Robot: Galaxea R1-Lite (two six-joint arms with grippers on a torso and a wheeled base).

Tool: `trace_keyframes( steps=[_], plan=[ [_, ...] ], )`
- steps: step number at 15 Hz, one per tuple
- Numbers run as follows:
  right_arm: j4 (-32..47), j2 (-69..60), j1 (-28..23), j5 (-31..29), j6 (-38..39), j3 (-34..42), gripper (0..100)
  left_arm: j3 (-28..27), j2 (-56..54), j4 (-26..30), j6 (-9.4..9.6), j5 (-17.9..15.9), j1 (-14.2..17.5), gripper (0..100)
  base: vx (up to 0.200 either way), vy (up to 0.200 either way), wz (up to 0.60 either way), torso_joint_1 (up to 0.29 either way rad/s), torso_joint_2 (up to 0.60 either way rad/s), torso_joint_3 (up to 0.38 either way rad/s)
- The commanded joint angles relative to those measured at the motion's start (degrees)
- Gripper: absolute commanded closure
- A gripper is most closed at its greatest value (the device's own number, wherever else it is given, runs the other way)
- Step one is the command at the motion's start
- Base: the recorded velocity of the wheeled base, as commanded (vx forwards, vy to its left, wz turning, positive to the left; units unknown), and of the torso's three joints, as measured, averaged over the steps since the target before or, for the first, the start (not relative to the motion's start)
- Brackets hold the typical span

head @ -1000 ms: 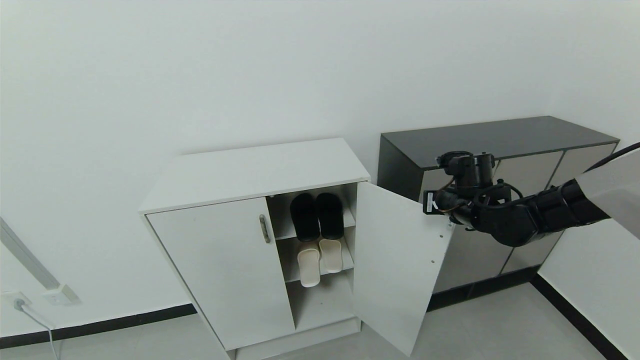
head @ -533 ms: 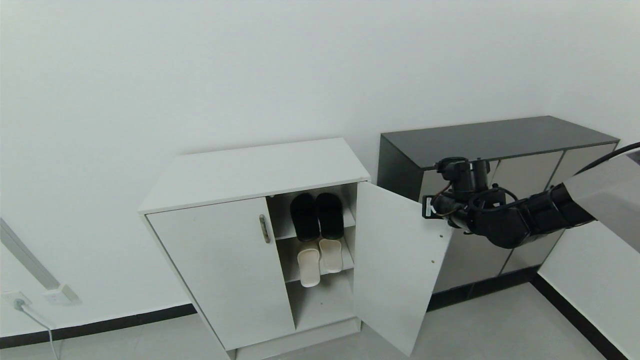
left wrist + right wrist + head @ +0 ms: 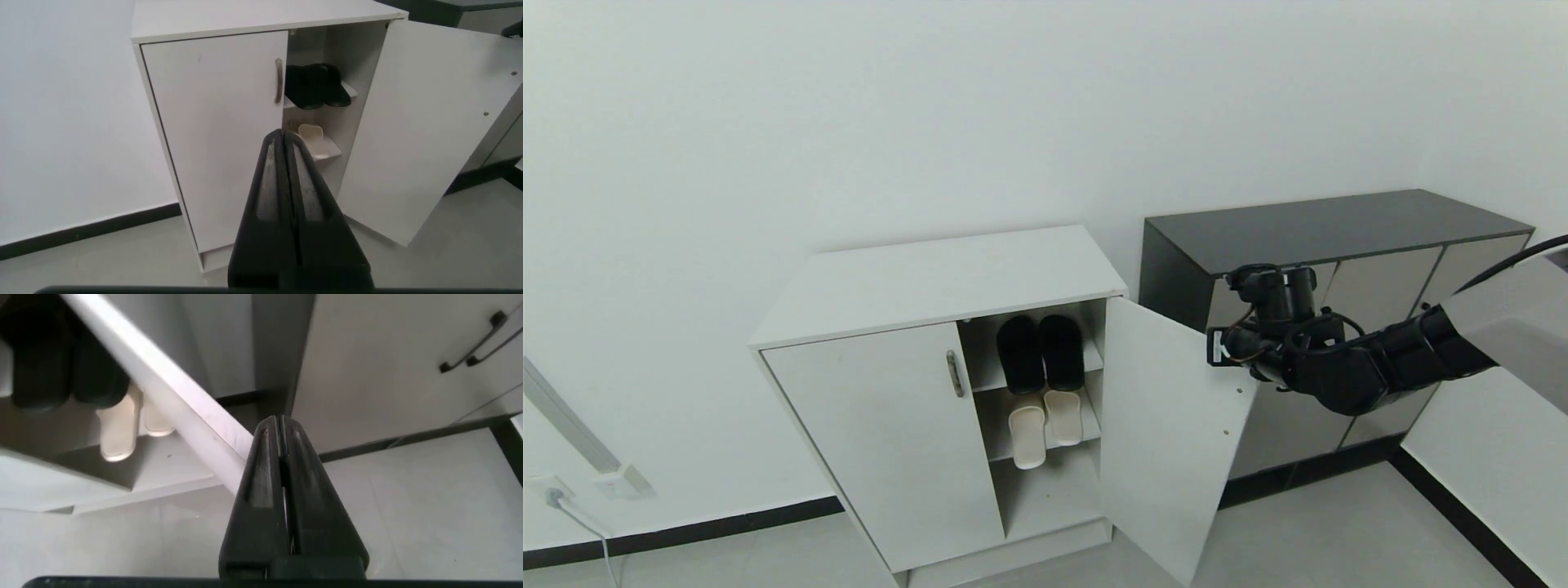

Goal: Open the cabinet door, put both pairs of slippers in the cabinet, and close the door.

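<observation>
Black slippers sit above white slippers inside the cabinet. Its right door stands open, the right gripper, fingers pressed together, just behind its free edge. Pushing so near the edge, it may slip off and leave the door ajar.

Black-topped sideboard at right, socket with plugged cable low left, black skirting

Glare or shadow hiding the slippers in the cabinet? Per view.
Head view: even light, no glare; black slide slippers shaded on the white wooden cabinet's upper shelf yet distinct, cream slide slippers below clear. Left wrist view: shut left end effector blocks part of the opening. Right wrist view: open white door's edge runs beside both pairs.
</observation>
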Motion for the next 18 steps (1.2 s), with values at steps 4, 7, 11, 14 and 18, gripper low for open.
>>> trace_keyframes(
  steps=[4,7,11,14,18],
  plan=[
    [-0.2,-4.7,6.8,-0.2,0.1,5.2,100,0.0,0.1,0.0,-0.04,0.0,0.0,100,0.000,0.000,0.00,0.000,0.00,0.000],
    [0.0,-6.9,11.4,-0.3,0.1,6.8,100,0.0,0.1,0.0,-0.04,0.0,0.0,100,0.000,0.000,0.00,0.000,0.00,0.000],
    [0.0,-10.1,18.5,-0.1,1.3,10.3,100,0.0,0.1,0.0,-0.04,0.0,0.0,100,0.000,0.000,0.00,0.000,0.00,0.000],
    [-0.1,-12.7,19.6,0.2,1.2,11.1,100,0.0,0.0,0.0,-0.13,0.1,0.0,100,0.000,0.000,0.00,0.000,0.00,0.000],
    [-0.2,-14.0,19.6,0.4,1.0,12.7,100,0.0,0.1,0.0,-0.13,0.1,0.0,100,0.000,0.000,0.00,0.000,0.00,0.000]
  ],
)
